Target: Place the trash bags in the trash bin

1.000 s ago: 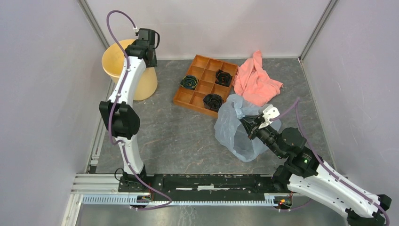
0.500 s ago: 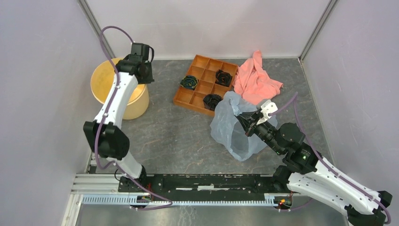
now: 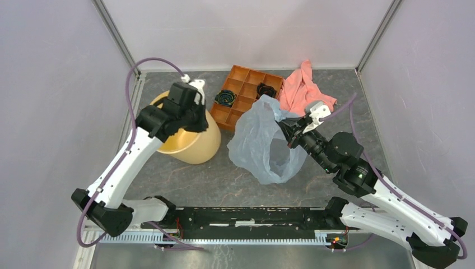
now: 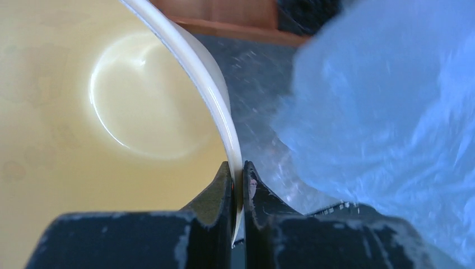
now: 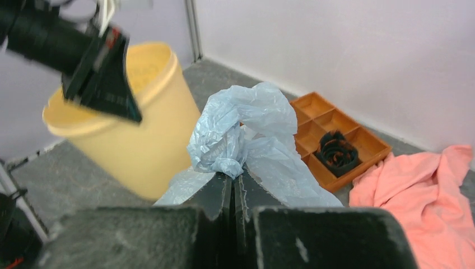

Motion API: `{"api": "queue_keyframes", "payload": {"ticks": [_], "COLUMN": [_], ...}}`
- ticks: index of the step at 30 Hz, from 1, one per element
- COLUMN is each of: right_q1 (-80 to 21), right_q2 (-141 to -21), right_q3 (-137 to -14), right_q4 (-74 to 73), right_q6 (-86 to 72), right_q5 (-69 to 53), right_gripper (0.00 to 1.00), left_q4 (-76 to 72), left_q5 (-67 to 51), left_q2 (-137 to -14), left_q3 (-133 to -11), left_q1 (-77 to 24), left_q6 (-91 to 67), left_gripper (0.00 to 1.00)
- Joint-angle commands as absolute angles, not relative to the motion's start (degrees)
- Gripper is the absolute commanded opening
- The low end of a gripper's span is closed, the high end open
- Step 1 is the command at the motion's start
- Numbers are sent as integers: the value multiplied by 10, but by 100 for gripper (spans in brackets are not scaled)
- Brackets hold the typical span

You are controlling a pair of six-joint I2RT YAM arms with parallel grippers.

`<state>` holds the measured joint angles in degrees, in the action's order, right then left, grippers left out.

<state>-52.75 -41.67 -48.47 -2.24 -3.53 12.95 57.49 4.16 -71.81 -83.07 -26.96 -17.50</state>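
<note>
The tan-yellow trash bin (image 3: 199,147) stands left of centre, tilted away from the middle. My left gripper (image 3: 200,115) is shut on its rim (image 4: 224,126), one finger inside and one outside. The pale blue-grey trash bag (image 3: 260,143) hangs as an open sack just right of the bin. My right gripper (image 3: 287,130) is shut on a bunched fold at its top (image 5: 235,131) and holds it above the floor. In the right wrist view the bin (image 5: 131,137) is close behind the bag, with the left gripper (image 5: 103,81) on its rim. The bag fills the right of the left wrist view (image 4: 392,112).
An orange compartment tray (image 3: 241,95) with black coiled items lies behind the bag. A pink cloth (image 3: 302,92) lies at the back right. Grey walls enclose the floor on three sides. A metal rail (image 3: 224,221) runs along the near edge.
My left arm has dragged the bin from the back left corner toward the middle and tilted it. My right gripper has carried the bag up and leftward, toward the bin.
</note>
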Motion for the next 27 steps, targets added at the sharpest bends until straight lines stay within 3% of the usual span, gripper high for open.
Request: {"api": "queue_keyframes", "payload": {"ticks": [1,10,15,17,18,19,20,27], "right_q1": [-527,-527,-527,-527,-528,-527,-527,-527], "right_q2": [-428,-424,-424,-423,-423,-423,-425,-463], "right_q3": [-550,-599,-627,-635,-640,-644,-650,-730], "right_q4": [18,26,13,10,12,14,14,15], "right_q6": [-30,-52,-54,-57,-57,-58,-58,-35], "right_q5": [195,292,290,289,288,285,283,229], "right_gripper": [1,1,1,1,1,1,1,1], "left_q4": [585,471,465,458,448,436,424,399], "left_q5": [52,-53,-39,-39,-40,-44,-51,-70], "left_q2": [-688,-643,-659,-663,-660,-656,-650,-597], "left_q3": [-806,-751,-753,-752,-750,-747,-744,-762], "left_q1": [-350,-440,-494,-515,-523,-530,-533,-534], "left_q6": [-234,-289,-299,-296,-294,-292,-289,-276], "left_gripper": [2,2,3,11,21,40,50,78]}}
